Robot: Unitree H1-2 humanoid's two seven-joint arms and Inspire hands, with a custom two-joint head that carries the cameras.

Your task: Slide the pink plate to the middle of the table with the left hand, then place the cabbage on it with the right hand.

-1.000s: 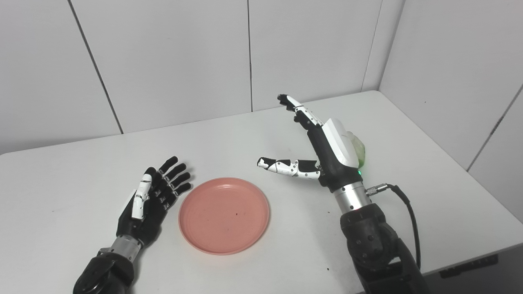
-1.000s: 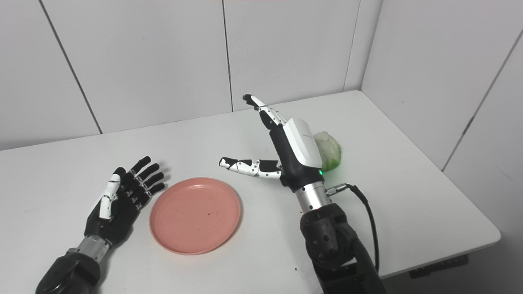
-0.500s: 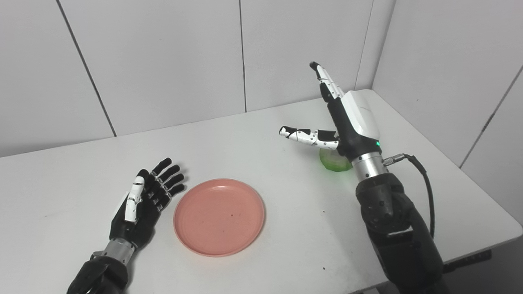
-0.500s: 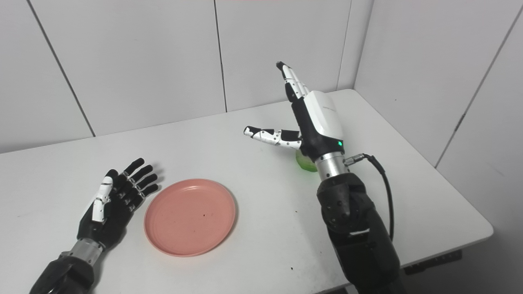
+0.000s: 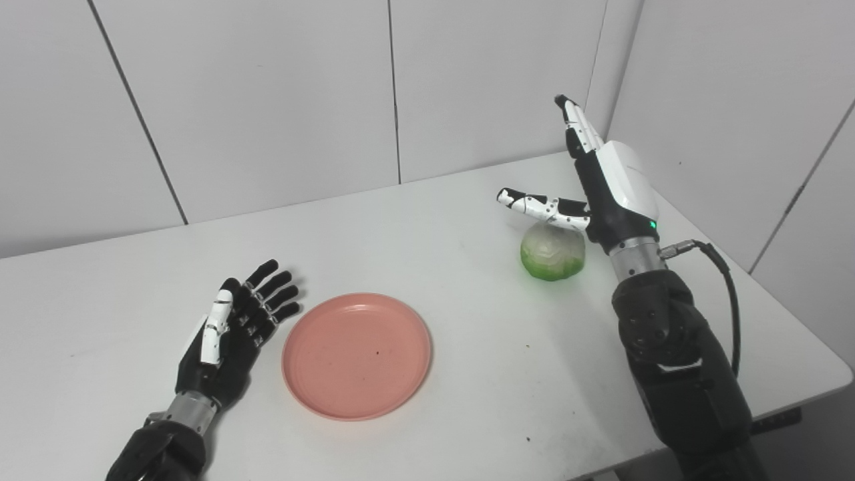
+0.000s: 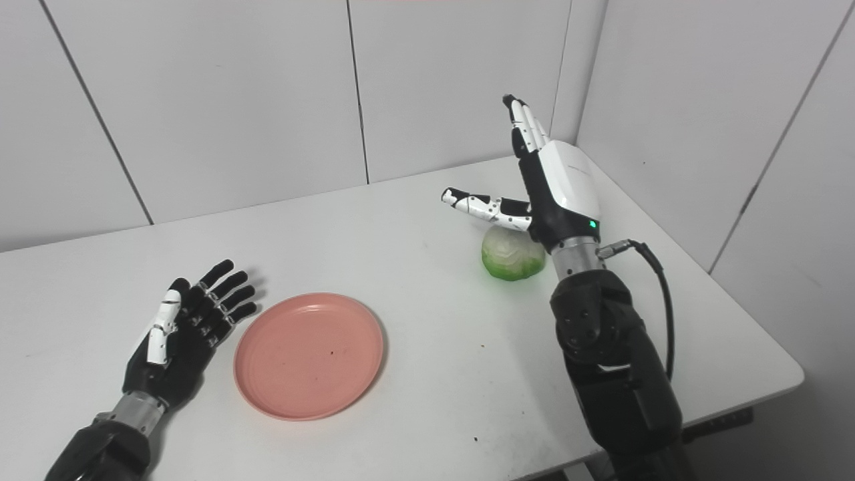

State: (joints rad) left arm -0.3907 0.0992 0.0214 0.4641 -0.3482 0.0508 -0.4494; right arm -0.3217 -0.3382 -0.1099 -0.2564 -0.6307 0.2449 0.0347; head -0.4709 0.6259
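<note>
The pink plate (image 5: 357, 355) lies flat on the white table (image 5: 467, 374), a little left of its middle. My left hand (image 5: 230, 334) rests open, palm up, just left of the plate, not touching it. The cabbage (image 5: 553, 250), pale on top and bright green below, sits on the table at the right. My right hand (image 5: 601, 187) is raised above and just right of the cabbage, fingers pointing forward and thumb stretched left over it. It is open and holds nothing.
White wall panels (image 5: 267, 100) close off the back and the right side. The table's right edge (image 6: 795, 374) runs close beside my right forearm (image 6: 614, 374). A black cable (image 5: 725, 294) loops off the right wrist.
My right hand has swung right and back, uncovering the cabbage, which it hid before. The left hand and plate have stayed put; the camera has shifted slightly.
</note>
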